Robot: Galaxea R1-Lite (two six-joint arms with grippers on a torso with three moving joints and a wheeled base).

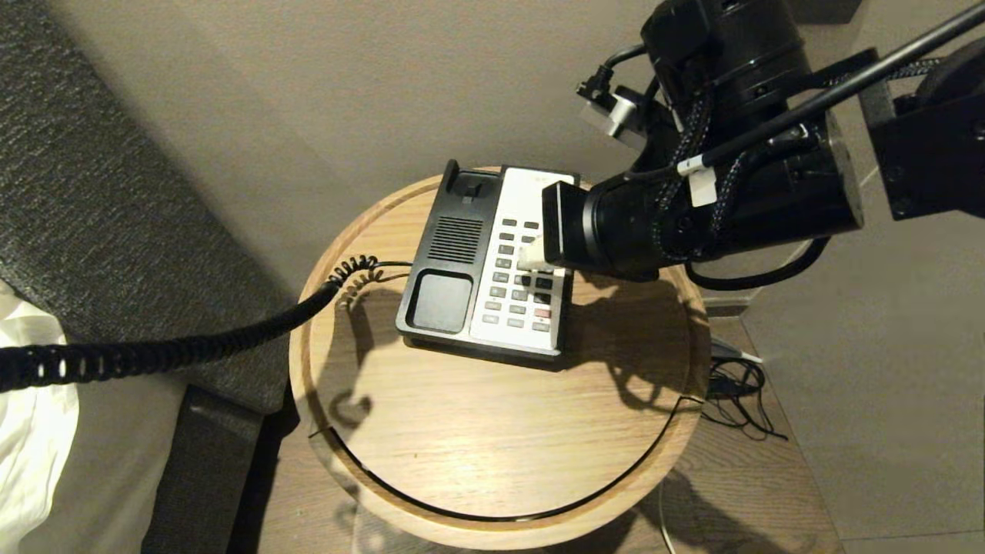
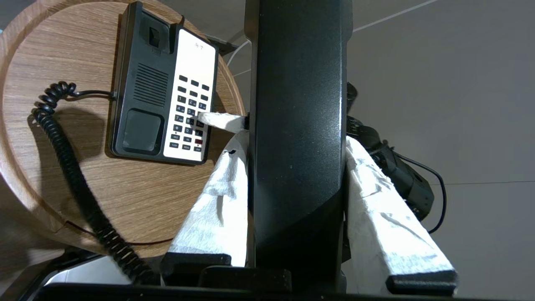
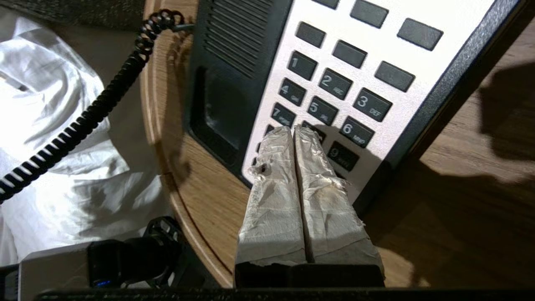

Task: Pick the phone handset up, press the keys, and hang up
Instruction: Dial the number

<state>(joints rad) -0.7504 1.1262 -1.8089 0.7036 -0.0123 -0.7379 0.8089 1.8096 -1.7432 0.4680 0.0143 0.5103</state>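
The glossy black phone handset [image 2: 299, 125] is off its base and held upright in my left gripper [image 2: 294, 144], whose white-wrapped fingers [image 2: 217, 209] press on both its sides. Its coiled cord [image 1: 154, 354] runs from the base off the head view's left edge, where the handset and the left gripper lie outside that view. The black-and-white phone base [image 1: 450, 254] sits on the round wooden table [image 1: 492, 438] with its cradle empty. My right gripper [image 3: 294, 130] is shut with nothing in it, and its tips are just above the keypad [image 1: 512, 296] near the key between 7 and 9.
The table has a raised rim [image 1: 304, 338]. A bed with white sheets [image 1: 31, 400] and a dark padded panel [image 1: 115, 192] lie to the left. Loose black cables [image 1: 739, 392] lie on the floor to the right of the table.
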